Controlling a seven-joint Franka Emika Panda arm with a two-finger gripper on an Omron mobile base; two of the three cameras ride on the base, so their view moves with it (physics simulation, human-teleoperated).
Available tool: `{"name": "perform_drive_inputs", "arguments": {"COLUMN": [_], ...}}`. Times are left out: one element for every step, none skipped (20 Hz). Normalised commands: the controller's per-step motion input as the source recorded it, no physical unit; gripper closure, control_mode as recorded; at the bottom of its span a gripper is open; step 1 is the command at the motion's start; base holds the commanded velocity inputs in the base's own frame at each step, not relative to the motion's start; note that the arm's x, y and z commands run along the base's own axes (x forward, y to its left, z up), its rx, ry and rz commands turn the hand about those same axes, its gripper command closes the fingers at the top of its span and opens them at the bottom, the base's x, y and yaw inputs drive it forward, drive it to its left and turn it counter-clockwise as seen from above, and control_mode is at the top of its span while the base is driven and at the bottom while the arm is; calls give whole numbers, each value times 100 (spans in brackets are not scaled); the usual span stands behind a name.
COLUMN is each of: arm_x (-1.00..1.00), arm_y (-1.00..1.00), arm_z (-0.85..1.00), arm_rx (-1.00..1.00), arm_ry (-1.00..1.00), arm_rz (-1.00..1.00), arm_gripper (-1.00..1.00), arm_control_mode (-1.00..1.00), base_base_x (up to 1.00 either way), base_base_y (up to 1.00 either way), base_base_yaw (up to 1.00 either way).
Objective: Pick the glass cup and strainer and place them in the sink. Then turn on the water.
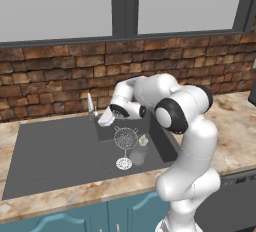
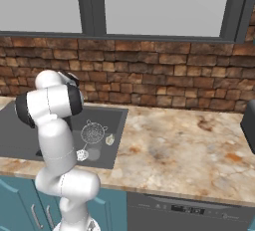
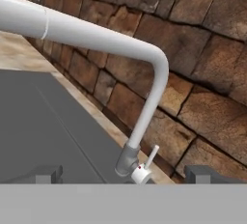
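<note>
While gripper [image 3: 123, 175] gapes open by faucet [image 3: 144, 107], strainer [image 1: 125, 138] lies in sink [image 1: 55, 151], handle toward front edge, w/ cup [image 1: 143, 140] beside.

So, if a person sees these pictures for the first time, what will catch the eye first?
Probably the white arm bent low over the dark sink, its open gripper close to the faucet by the brick wall. Next, the strainer and the glass cup lying in the sink's right part, near the drain. No water is running.
</note>
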Motion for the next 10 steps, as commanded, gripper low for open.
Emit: {"name": "perform_drive_inputs", "arguments": {"arm_x": [1, 2, 1, 0, 0, 4, 1, 0, 0, 3], "arm_y": [13, 9, 10, 14, 9, 0, 0, 0, 0, 0], "arm_z": [-6, -5, -6, -9, -10, -10, -12, -14, -12, -6], "arm_rx": [-4, -4, -5, -6, -5, -3, 0, 0, 0, 0], "arm_ry": [0, 0, 0, 0, 0, 0, 0, 0, 0, 0], "arm_rz": [-4, -4, -4, -4, -4, -3, -3, -3, -2, -1], "arm_gripper": [-100, -100, -100, -100, -100, -100, -100, -100, -100, -100], "arm_control_mode": [-100, -100, -100, -100, -100, -100, -100, -100, -100, -100], "base_base_x": [0, 0, 0, 0, 0, 0, 0, 0, 0, 0], "base_base_y": [0, 0, 0, 0, 0, 0, 0, 0, 0, 0], "base_base_yaw": [0, 0, 0, 0, 0, 0, 0, 0, 0, 0]}}
